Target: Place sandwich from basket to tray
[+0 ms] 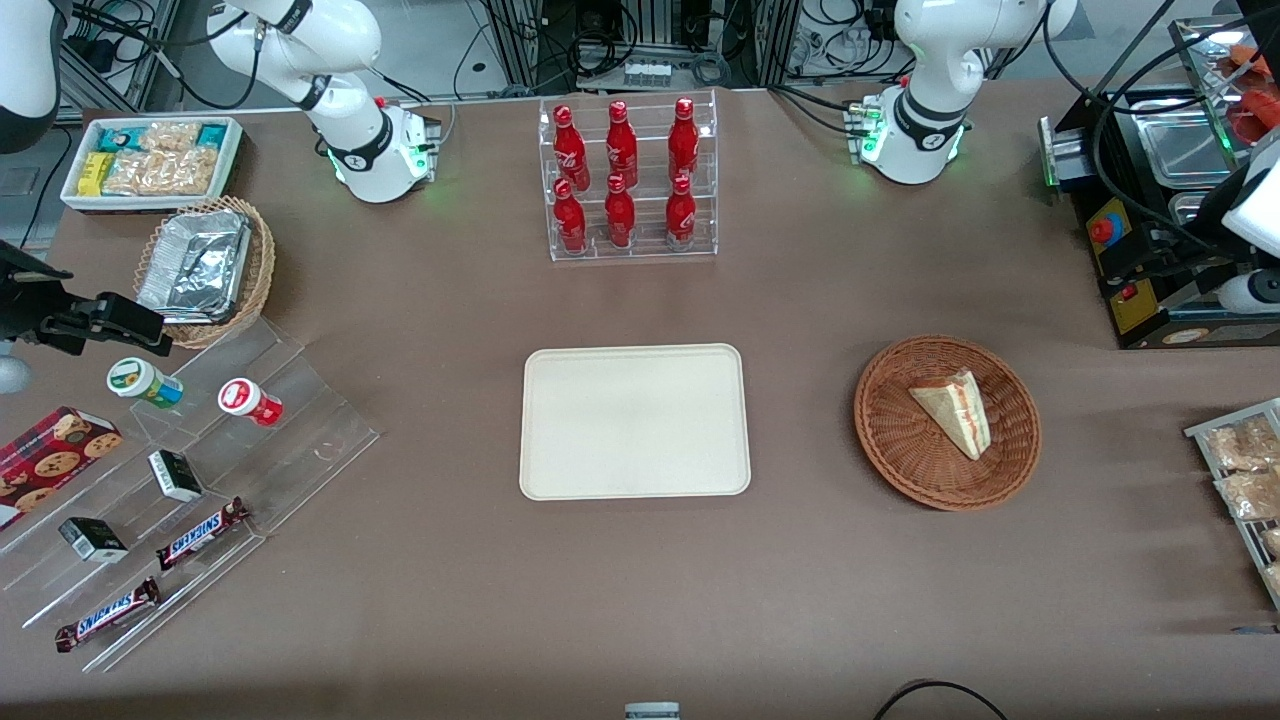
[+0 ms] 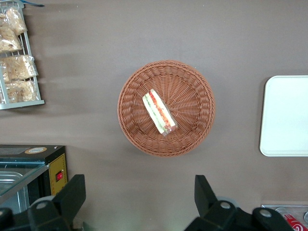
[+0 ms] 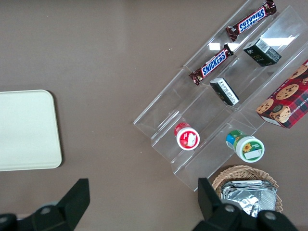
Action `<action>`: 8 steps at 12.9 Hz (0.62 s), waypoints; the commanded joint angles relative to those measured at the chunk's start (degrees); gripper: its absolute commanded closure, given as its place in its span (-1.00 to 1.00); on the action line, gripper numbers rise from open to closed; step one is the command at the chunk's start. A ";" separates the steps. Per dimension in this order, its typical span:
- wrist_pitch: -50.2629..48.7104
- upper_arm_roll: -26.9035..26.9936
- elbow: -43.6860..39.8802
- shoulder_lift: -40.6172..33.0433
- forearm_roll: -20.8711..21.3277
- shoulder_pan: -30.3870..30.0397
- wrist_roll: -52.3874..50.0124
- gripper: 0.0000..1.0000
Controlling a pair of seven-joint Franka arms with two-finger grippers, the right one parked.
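The sandwich (image 1: 955, 412) (image 2: 159, 113), a pale triangular wedge with red and green filling, lies in the round reddish-brown wicker basket (image 1: 890, 440) (image 2: 192, 82). The cream tray (image 1: 634, 420) (image 2: 286, 115) (image 3: 26, 130) lies flat beside the basket, toward the parked arm's end, with nothing on it. My gripper (image 2: 139, 197) hangs high above the table, over bare brown tabletop a little farther from the front camera than the basket. Its fingers (image 2: 72, 192) are spread wide open with nothing between them.
A black machine (image 1: 1150, 270) (image 2: 43, 163) and a wire rack of snack bags (image 1: 1240, 470) (image 2: 17, 57) stand toward the working arm's end. A rack of red bottles (image 1: 625, 180) stands farther back than the tray. A stepped acrylic shelf (image 1: 190, 480), a foil-lined basket (image 1: 205, 265) and a white snack bin (image 1: 150, 160) sit toward the parked arm's end.
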State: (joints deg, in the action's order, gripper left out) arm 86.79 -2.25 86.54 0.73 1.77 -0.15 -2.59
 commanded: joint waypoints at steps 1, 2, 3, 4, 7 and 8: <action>-1.45 0.05 -2.25 0.85 -0.37 0.50 0.40 -1.00; -1.54 0.14 -1.90 0.59 -0.45 0.50 0.57 -1.00; -1.71 0.14 -1.55 0.59 -0.37 0.50 0.40 -1.00; -1.97 0.23 -0.41 0.41 -0.37 0.50 0.31 -1.00; 0.29 0.49 5.38 -0.56 -0.02 0.33 -0.30 -1.00; 2.40 0.58 8.01 -0.99 -0.01 0.33 -0.57 -1.00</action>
State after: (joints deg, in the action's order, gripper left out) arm 86.30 -2.07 90.13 0.99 1.77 -0.08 -2.66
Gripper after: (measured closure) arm 0.000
